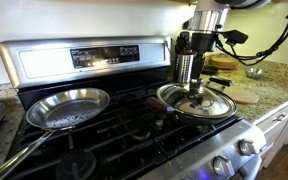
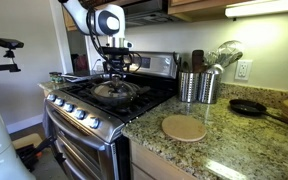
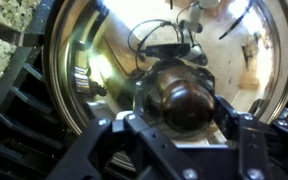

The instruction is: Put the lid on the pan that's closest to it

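Observation:
The shiny metal lid lies on the black pan on a stove burner; the pan's reddish-brown handle (image 1: 150, 98) sticks out from under it. The lid also shows in the other exterior view (image 2: 116, 91). My gripper (image 1: 194, 88) comes straight down on the lid's middle in both exterior views (image 2: 115, 78). In the wrist view the dark round knob (image 3: 184, 100) sits between my two fingers (image 3: 184, 122), which are opening. The lid's metal (image 3: 94, 70) fills that view and hides the pan's inside.
A shiny silver frying pan (image 1: 67, 107) sits on the neighbouring burner. A round wooden board (image 2: 184, 127), a metal utensil canister (image 2: 197, 86) and a small black skillet (image 2: 247, 106) stand on the granite counter beside the stove. The stove's back panel (image 1: 94, 57) rises behind.

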`<action>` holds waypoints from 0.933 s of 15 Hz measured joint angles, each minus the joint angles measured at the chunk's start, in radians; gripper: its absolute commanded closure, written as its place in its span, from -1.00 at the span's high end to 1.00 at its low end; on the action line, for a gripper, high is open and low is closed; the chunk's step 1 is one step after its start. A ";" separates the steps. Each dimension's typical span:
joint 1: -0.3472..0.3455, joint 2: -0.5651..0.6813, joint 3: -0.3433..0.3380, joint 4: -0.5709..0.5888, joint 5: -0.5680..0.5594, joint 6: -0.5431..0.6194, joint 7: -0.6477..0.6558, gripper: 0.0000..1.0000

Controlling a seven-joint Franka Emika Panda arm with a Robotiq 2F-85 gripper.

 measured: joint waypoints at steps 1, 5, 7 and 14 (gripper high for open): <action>0.000 0.000 0.000 -0.001 -0.002 0.014 -0.002 1.00; -0.002 0.000 -0.002 -0.002 -0.001 0.027 -0.012 1.00; -0.004 0.000 -0.004 -0.002 0.000 0.027 -0.012 0.46; -0.005 0.000 -0.008 -0.002 0.000 0.015 -0.007 -0.47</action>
